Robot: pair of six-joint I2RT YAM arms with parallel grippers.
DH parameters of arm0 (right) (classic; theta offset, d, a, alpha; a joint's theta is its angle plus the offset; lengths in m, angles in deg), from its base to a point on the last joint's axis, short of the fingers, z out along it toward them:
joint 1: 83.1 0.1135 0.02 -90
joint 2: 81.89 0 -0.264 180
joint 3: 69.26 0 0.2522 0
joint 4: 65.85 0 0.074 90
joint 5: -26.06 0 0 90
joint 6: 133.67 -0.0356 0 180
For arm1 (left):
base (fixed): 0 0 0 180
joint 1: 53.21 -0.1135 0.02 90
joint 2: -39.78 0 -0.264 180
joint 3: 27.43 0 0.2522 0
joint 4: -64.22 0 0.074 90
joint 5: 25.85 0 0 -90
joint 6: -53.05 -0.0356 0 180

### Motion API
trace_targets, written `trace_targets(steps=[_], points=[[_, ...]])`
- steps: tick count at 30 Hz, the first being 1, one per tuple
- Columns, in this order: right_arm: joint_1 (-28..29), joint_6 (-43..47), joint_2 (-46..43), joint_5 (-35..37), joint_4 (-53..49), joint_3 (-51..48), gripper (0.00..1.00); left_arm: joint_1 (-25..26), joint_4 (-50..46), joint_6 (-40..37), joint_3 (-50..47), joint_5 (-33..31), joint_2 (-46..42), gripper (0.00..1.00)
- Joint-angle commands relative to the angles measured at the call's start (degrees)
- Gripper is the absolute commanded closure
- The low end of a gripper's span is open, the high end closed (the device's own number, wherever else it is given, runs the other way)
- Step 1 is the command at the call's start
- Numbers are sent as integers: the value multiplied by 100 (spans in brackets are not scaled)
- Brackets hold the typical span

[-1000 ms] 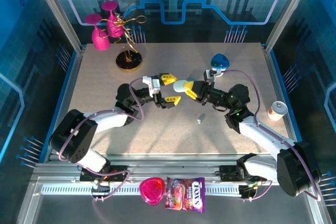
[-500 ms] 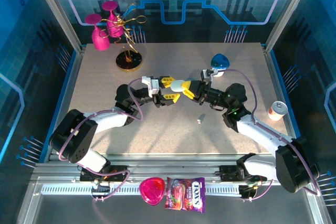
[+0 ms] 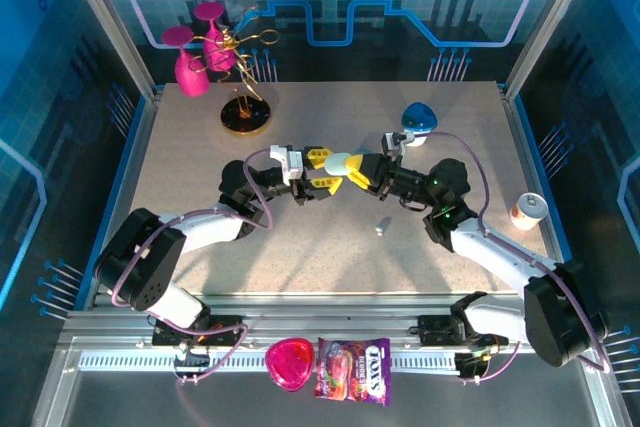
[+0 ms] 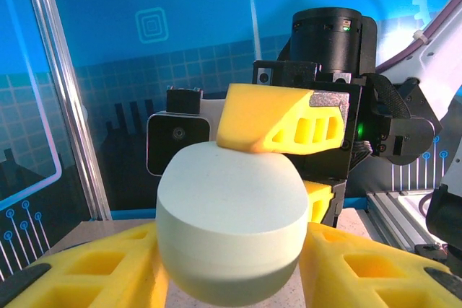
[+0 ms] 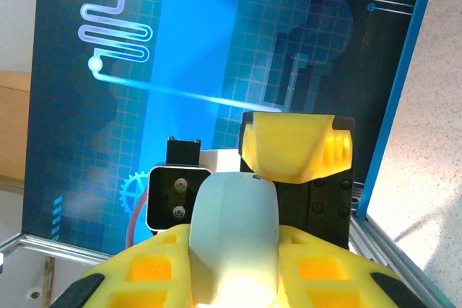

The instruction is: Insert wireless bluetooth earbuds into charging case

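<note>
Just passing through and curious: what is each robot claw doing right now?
Left gripper: closed on the charging case.
Right gripper: closed on the same case, from the opposite end.

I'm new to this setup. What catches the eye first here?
Mid-table, the left pincer and right pincer meet head-on, both gripping one pale charging case. At the back-left corner, bright pink goblets hang upside down from a gold wire rack.
</note>
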Motion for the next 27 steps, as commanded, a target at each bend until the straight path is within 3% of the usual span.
trace_targets(steps=[1,27], points=[[71,66,29,69,167,151,85,9,88,14,-42,219,-115,53],[72,269,57,86,-68,219,84,4,36,120,63,330,-87,53]])
